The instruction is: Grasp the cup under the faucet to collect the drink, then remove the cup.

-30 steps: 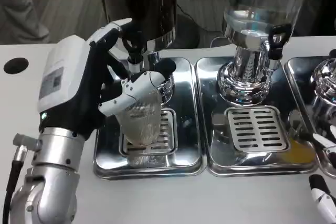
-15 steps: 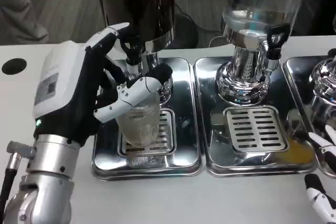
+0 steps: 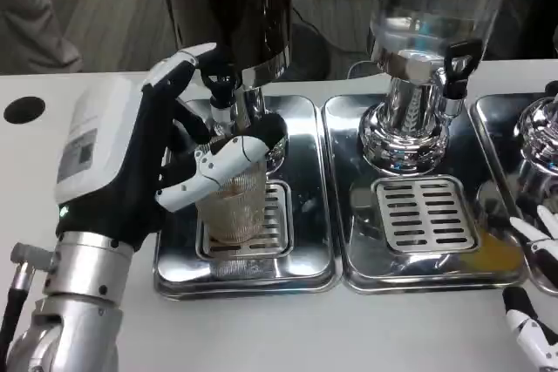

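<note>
left hand (image 3: 153, 158) clamped on ribbed clear cup (image 3: 232, 202) under dark dispenser's faucet (image 3: 220, 84) | since 1.0 s ago: cup shows amber tint, likely filling | right hand (image 3: 534, 302): state unclear

The white table (image 3: 288, 328) fills the view from 8 to 4 o'clock. Three steel trays lie on it side by side. The left tray (image 3: 174, 278) sits at centre-left, the middle tray (image 3: 366, 278) just beside it toward 3 o'clock, their rims nearly touching. The right tray (image 3: 488, 115) is cut off by the picture's edge at 3 o'clock. Each of the first two has a slotted grate (image 3: 427, 213) set in its near half. At 9 o'clock a dark round hole (image 3: 23, 110) shows in the tabletop, well apart from the trays.
</note>
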You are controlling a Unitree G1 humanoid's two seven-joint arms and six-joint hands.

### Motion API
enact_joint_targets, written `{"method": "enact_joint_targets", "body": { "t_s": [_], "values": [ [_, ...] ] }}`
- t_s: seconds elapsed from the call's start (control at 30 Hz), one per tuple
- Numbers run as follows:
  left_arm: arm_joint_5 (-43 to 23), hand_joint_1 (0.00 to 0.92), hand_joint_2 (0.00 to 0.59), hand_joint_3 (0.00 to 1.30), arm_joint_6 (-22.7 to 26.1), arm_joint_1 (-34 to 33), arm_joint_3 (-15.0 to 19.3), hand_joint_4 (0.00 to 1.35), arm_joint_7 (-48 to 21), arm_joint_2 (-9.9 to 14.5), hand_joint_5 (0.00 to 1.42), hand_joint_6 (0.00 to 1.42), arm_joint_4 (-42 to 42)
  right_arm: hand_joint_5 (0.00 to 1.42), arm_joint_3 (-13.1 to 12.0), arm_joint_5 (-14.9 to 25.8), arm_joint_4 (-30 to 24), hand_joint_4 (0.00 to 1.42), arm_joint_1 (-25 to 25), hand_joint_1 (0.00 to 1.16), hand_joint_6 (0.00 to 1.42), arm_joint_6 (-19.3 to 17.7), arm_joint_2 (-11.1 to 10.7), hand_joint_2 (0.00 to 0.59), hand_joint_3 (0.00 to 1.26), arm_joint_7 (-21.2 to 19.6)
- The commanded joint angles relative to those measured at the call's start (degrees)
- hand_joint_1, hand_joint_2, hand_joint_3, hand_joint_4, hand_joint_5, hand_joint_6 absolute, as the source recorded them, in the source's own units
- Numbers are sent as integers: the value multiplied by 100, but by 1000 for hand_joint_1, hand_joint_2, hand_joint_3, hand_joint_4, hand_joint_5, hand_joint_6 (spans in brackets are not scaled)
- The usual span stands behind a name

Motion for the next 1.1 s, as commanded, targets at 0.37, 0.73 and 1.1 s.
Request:
{"method": "enact_joint_targets", "body": {
  "t_s": [0.37,0.73,1.1],
  "values": [
    [-25,75,58,337,-8,149,-65,293,-105,-22,748,916,136,0,20,-31,-22,0,-8,302,0,43,10,492,147,30],
    [-9,75,58,337,-26,167,-74,293,-105,-51,748,916,115,0,19,-13,-51,0,-16,302,0,54,17,492,147,39],
    [-19,75,58,344,-61,203,-29,294,-99,-49,748,916,83,0,25,-29,-85,0,-17,302,0,63,22,492,148,51]
  ]
}}
